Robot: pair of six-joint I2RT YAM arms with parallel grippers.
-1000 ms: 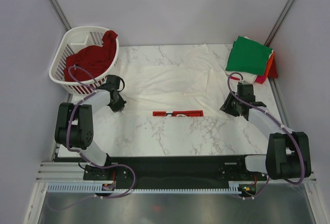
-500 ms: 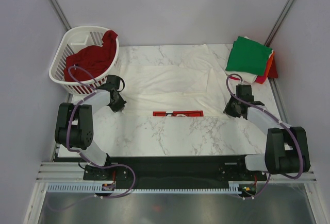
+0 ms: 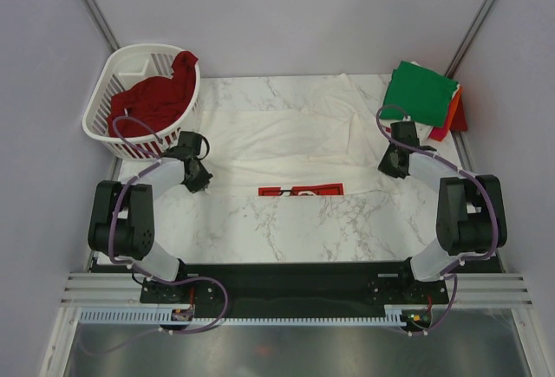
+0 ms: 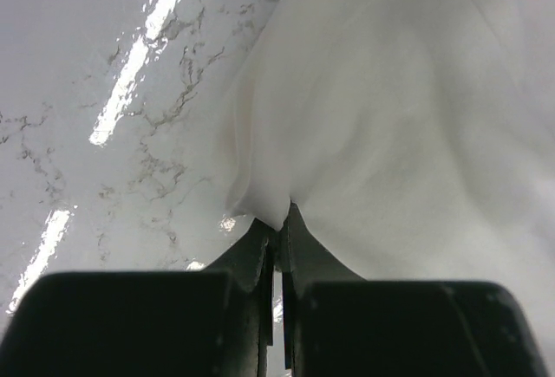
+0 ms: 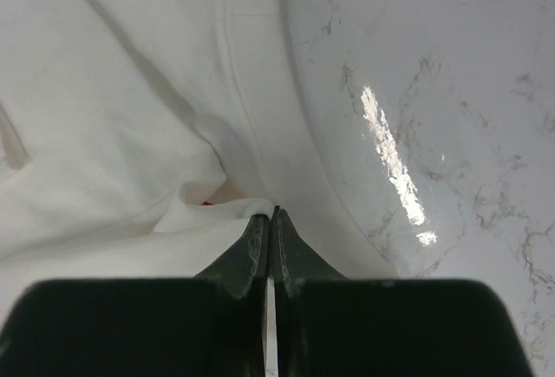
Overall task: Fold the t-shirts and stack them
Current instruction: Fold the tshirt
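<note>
Slipping looked like the main risk: the left gripper (image 4: 277,221) was clenched on only a small pinch at the edge of the white t-shirt (image 3: 286,139). The right gripper (image 5: 273,217) was clamped just as tightly on a thin fold of the same cloth. Any brisk lift or uneven pull could, I judged, tug the soft fabric out of one set of jaws and leave the fold lopsided. A second hazard sat at the right of the overhead frame, where the right gripper worked just beside the stack (image 3: 429,104) topped by the green t-shirt (image 3: 421,91), with the orange t-shirt (image 3: 453,108) peeping out beneath. A wide swing there might knock that stack askew. The white t-shirt lay spread across the middle of the marble surface (image 3: 286,230), between the two grippers. It was rumpled with long shallow creases, and a narrow strip of red print (image 3: 301,191) showed at its lower edge. At the upper left, the dark red t-shirt (image 3: 156,100) was heaped unfolded in the white basket (image 3: 130,67).
</note>
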